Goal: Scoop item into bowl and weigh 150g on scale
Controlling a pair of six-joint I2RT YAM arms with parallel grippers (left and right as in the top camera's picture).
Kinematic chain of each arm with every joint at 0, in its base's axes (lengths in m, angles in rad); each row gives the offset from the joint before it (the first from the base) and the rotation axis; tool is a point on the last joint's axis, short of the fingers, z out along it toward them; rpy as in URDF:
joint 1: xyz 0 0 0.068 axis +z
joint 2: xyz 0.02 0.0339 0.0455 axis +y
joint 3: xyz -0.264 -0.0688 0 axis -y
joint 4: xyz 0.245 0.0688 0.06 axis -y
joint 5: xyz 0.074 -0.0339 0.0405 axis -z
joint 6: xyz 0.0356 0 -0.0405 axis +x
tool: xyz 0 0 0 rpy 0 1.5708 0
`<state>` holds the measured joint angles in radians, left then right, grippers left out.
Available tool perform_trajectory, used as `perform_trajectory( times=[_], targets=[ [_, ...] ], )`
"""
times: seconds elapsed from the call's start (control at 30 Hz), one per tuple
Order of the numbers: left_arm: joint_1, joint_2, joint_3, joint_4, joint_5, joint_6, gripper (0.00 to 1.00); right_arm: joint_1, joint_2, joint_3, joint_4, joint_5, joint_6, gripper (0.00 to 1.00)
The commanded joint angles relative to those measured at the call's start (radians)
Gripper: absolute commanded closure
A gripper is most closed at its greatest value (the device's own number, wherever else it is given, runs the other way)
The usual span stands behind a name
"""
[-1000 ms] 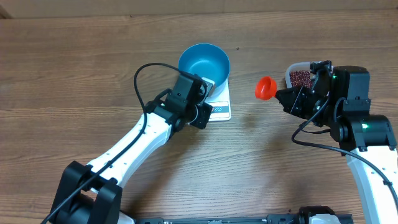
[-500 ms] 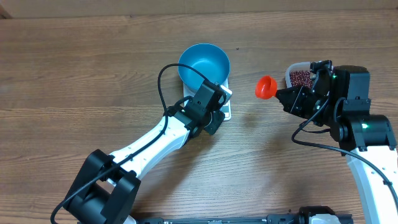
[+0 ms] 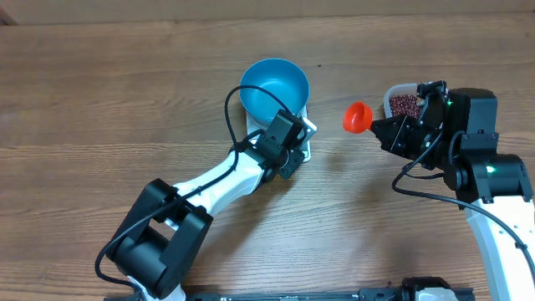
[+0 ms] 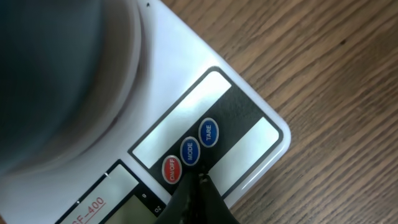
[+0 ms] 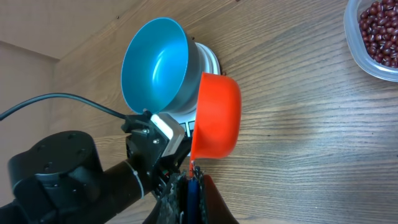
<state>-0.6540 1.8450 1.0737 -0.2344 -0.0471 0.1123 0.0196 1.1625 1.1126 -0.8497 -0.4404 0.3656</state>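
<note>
The blue bowl [image 3: 274, 86] stands on the white scale [image 3: 304, 132] and no beans show in it. My left gripper [image 3: 294, 147] is shut and holds nothing. Its tips [image 4: 198, 181] sit on the scale's [image 4: 186, 112] button panel, just below the MODE button and beside ON/OFF. The bowl [image 4: 50, 74] is a dark blur at the upper left there. My right gripper [image 3: 382, 130] is shut on the handle of the red scoop [image 3: 357, 118], held above the wood right of the scale. The beans [image 3: 406, 104] lie in a clear tub behind it. The right wrist view shows the scoop [image 5: 216, 117], gripper [image 5: 194, 171], bowl [image 5: 155, 62] and beans [image 5: 379, 31].
The clear tub [image 3: 389, 99] stands at the right, close under the right arm. The left arm's black cable [image 3: 238, 104] arches over the bowl's left side. Bare wooden table [image 3: 100, 100] lies to the left and front.
My left arm has swung right along the scale's front, from beside its left corner onto the button panel. The right arm and the scoop have not moved.
</note>
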Motion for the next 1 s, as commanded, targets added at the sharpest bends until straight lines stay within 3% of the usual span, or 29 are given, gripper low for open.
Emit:
perform_trajectory(
  times=[0.0, 0.33, 0.97],
  targets=[
    [-0.001, 0.024, 0.005, 0.009, -0.013, 0.01, 0.96, -0.004, -0.001, 0.012, 0.005, 0.003, -0.008, 0.96],
    [0.001, 0.048, 0.005, 0.056, -0.064, -0.076, 0.96, -0.004, -0.001, 0.012, 0.005, 0.003, -0.008, 0.96],
    [0.014, 0.048, 0.005, 0.076, -0.086, -0.124, 0.96, -0.004, -0.001, 0.012, 0.001, 0.003, -0.008, 0.96]
  ],
)
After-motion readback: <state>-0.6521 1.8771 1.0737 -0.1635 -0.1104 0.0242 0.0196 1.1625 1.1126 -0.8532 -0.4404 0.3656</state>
